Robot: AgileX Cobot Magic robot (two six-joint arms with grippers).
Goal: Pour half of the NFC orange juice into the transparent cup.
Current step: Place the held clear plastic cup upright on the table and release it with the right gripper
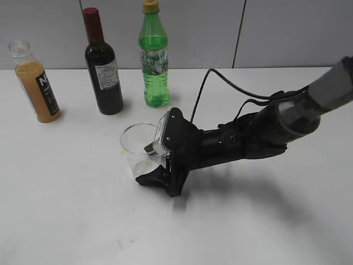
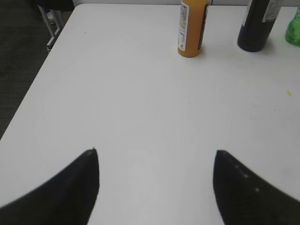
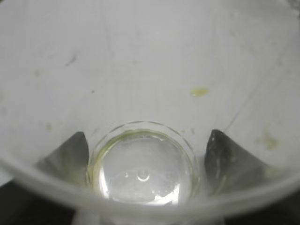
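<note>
The NFC orange juice (image 1: 37, 91) stands capless at the table's far left and shows ahead in the left wrist view (image 2: 191, 28). The transparent cup (image 1: 138, 146) stands upright mid-table and looks empty, with only a wet sheen on its base (image 3: 143, 164). My right gripper (image 1: 148, 164) straddles the cup, one finger on each side. Both fingers (image 3: 220, 157) show blurred through the cup wall (image 3: 147, 135), and I cannot make out whether they touch it. My left gripper (image 2: 156, 152) hangs open over bare table, short of the juice bottle, and is outside the exterior view.
A dark wine bottle (image 1: 103, 72) and a green plastic bottle (image 1: 154, 61) stand at the back, right of the juice. The right arm and its cable stretch across the table's right half. The table's left edge (image 2: 33, 89) drops to dark floor.
</note>
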